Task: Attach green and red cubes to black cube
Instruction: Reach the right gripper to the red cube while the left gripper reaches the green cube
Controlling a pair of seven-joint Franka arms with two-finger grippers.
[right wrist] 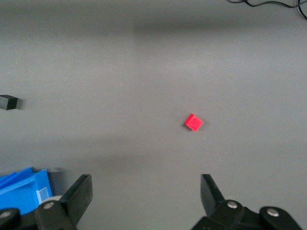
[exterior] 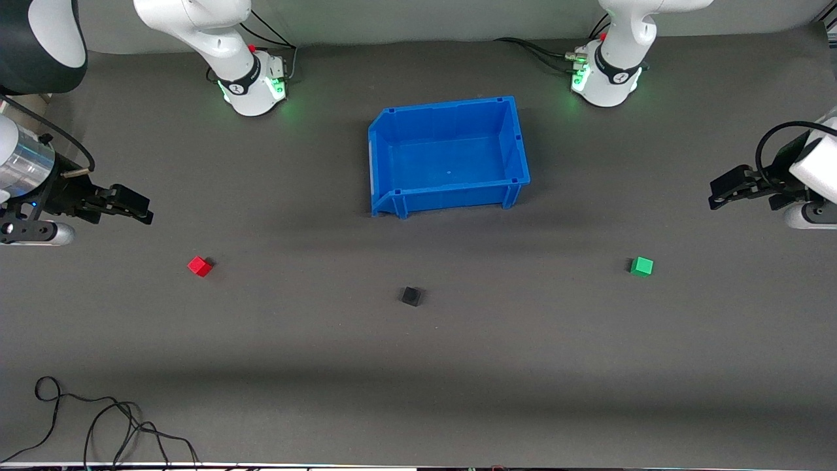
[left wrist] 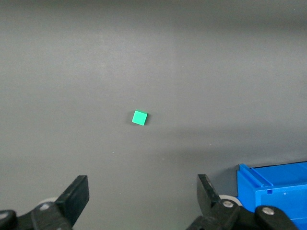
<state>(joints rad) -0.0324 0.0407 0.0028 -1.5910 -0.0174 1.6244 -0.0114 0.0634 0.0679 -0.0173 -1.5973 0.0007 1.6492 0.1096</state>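
Nearest the front camera you have a loose black cable (exterior: 98,425) coiled on the dark grey table (exterior: 418,366), at the right arm's end. Farther in, the black cube (exterior: 410,296) sits alone near the middle, with the red cube (exterior: 199,266) well apart toward the right arm's end and the green cube (exterior: 641,266) well apart toward the left arm's end, both slightly farther from the camera than the black one. Farther still stands the empty blue bin (exterior: 386,157), and last the two arm bases with green lights by the grey back wall. Your right gripper (exterior: 134,210) hangs over bare table at its own end, the left gripper (exterior: 719,195) likewise at its end. The wrist views show what the front view does not: each gripper's fingers are spread wide with nothing between them, the left (left wrist: 141,199) looking down on the green cube, the right (right wrist: 146,196) on the red cube. There may be lettering on the base collars, but you cannot read it.
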